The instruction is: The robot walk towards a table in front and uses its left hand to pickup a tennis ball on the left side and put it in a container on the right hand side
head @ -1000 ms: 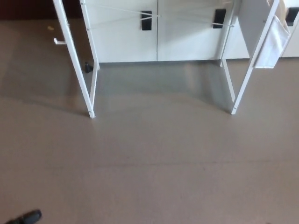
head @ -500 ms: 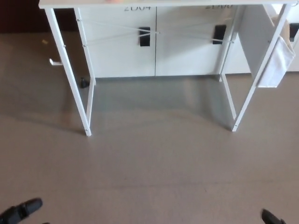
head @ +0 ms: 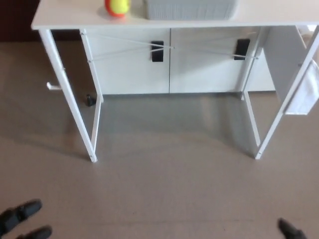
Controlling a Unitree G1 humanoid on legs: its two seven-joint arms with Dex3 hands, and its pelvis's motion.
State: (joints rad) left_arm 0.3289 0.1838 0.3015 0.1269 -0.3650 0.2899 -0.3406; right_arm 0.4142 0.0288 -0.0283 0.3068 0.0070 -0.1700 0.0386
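On the desk (head: 70, 20), left part, sits the ball (head: 117, 6), just beside the container (head: 189, 10) to its right, not yet picked up; the left robot hand (head: 22, 222) hangs released and empty at near left, the desk seemingly beyond reach; the right robot hand (head: 291, 230) shows too little to tell its state.

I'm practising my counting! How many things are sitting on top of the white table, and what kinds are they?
Tennis ball: 1
Container: 1
Total: 2
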